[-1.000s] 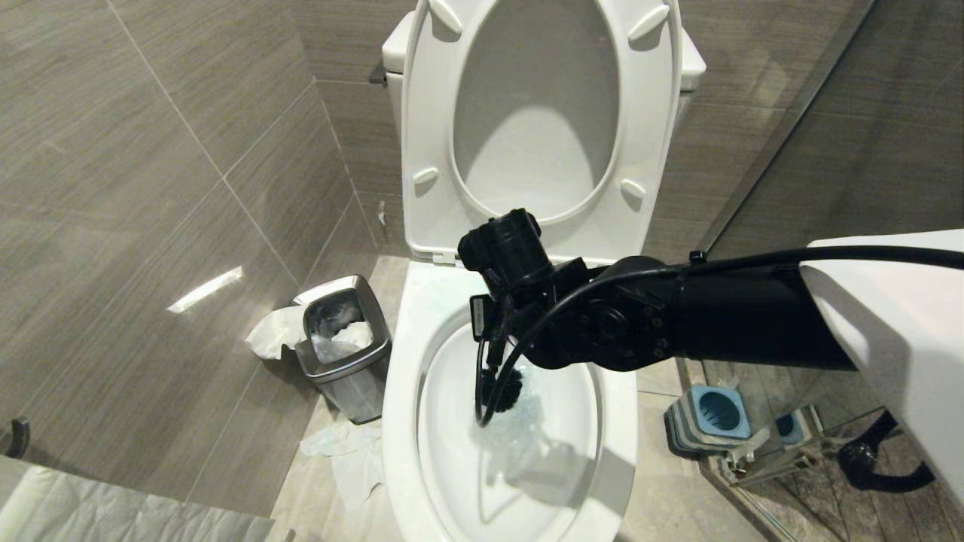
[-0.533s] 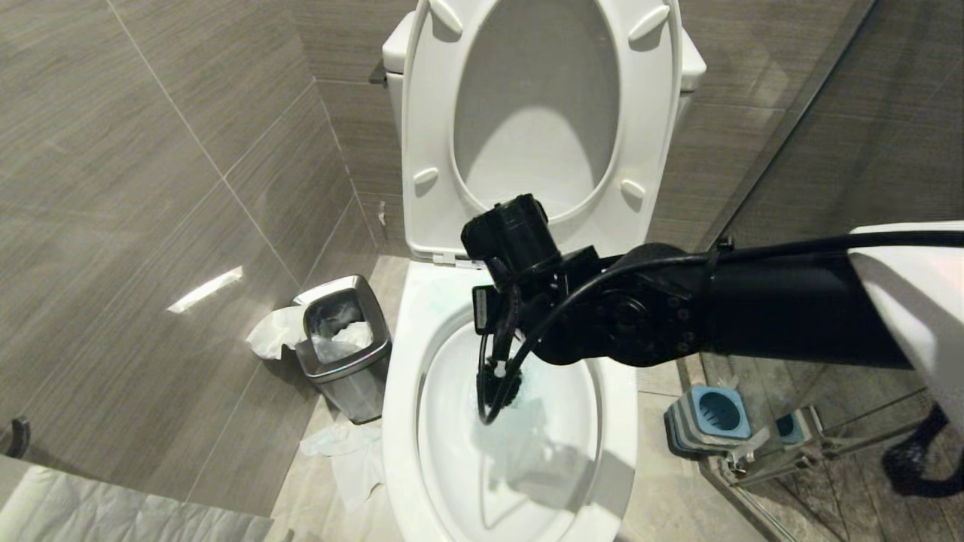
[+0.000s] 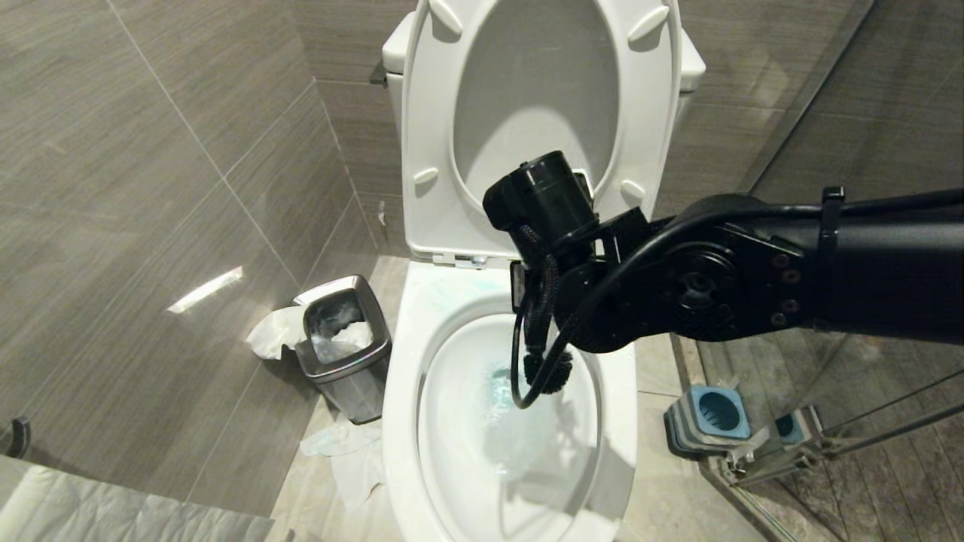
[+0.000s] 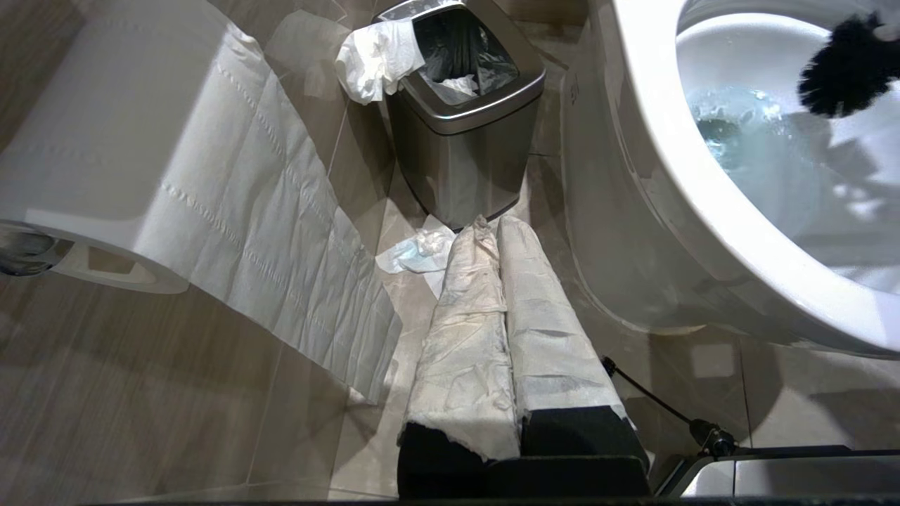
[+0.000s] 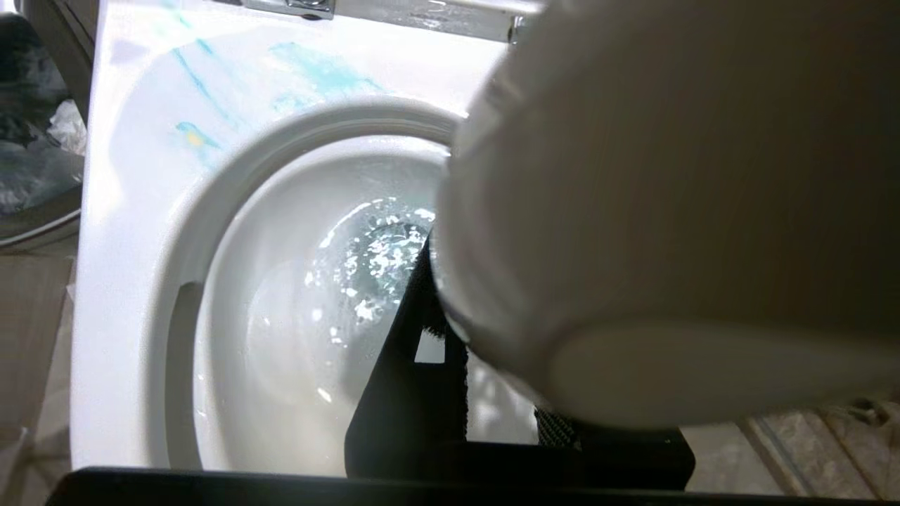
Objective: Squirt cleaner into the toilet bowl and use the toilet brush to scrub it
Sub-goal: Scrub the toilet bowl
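The white toilet bowl (image 3: 399, 421) stands open, its water tinted pale teal by cleaner (image 3: 501, 391). Teal cleaner streaks (image 5: 316, 70) also mark the back of the rim. My right arm reaches over the bowl from the right. My right gripper (image 5: 485, 379) is shut on the toilet brush's white handle (image 5: 668, 211), which fills much of the right wrist view. The black bristle head (image 3: 548, 373) hangs inside the bowl by its right wall, above the water; it is also in the left wrist view (image 4: 844, 67). My left gripper (image 4: 489, 223), wrapped in white, is shut and parked low beside the bowl (image 4: 654, 140).
A steel waste bin (image 3: 343, 346) with tissue stands left of the toilet, and crumpled paper (image 3: 346, 452) lies on the floor. The blue-topped brush holder (image 3: 708, 418) sits right of the bowl by a glass partition. Seat and lid (image 3: 422, 150) are raised. A toilet roll (image 4: 105, 161) hangs beside my left arm.
My right arm has lifted and swung to the right, carrying the brush head from the bowl's middle to its right wall. The left arm has not moved.
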